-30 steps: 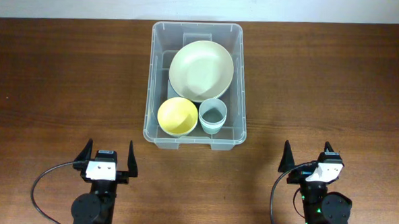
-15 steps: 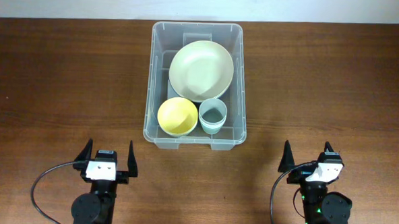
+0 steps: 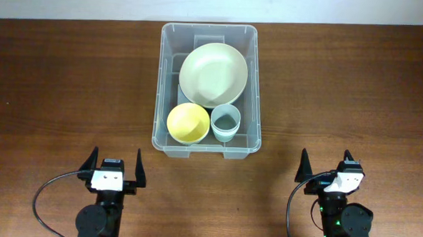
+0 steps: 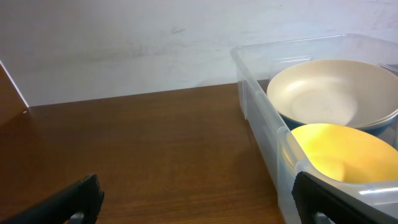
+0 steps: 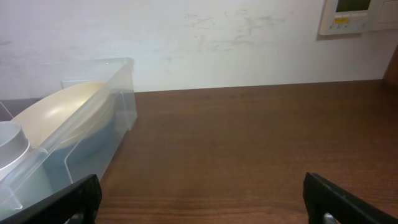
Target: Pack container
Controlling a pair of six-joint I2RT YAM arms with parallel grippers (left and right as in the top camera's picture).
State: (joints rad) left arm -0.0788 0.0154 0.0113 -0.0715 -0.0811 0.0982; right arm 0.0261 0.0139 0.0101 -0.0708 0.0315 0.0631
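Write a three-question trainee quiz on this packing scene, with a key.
1. How many items lie in the container? A: two. B: three. C: five.
2. True or false: the yellow bowl sits beside the grey-blue cup, at the end of the container nearer the robot.
3. Fill in: the left end effector and the right end effector are both ___ and hold nothing.
Key: 1 B; 2 true; 3 open.
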